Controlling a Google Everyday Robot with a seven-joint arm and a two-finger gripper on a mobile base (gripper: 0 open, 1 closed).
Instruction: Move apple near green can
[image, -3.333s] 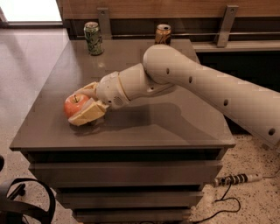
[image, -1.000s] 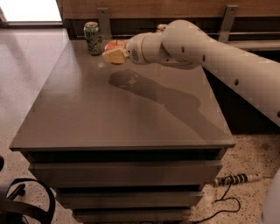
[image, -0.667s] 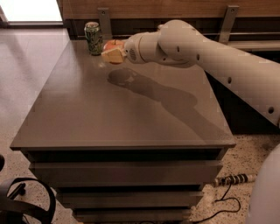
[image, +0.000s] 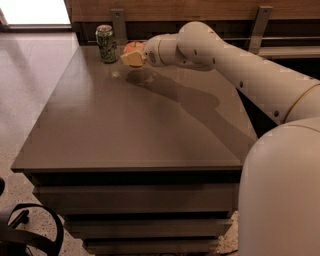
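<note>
The green can (image: 106, 43) stands upright at the far left corner of the dark table (image: 125, 130). The red-orange apple (image: 133, 48) is held a little above the tabletop, just right of the can with a small gap between them. My gripper (image: 132, 56) is shut on the apple, its cream fingers (image: 131, 59) wrapped under and around it, so only the apple's top shows. My white arm reaches in from the lower right across the table.
A wooden wall with metal brackets (image: 118, 20) runs behind the table's far edge. The arm's shoulder (image: 280, 195) fills the lower right. A black chair base (image: 25, 230) sits on the floor at lower left. The gold-tan can is hidden behind the arm.
The gripper carried the apple from the table's near-left area up to the far left beside the green can. In the last second it crept slightly back and to the right.
</note>
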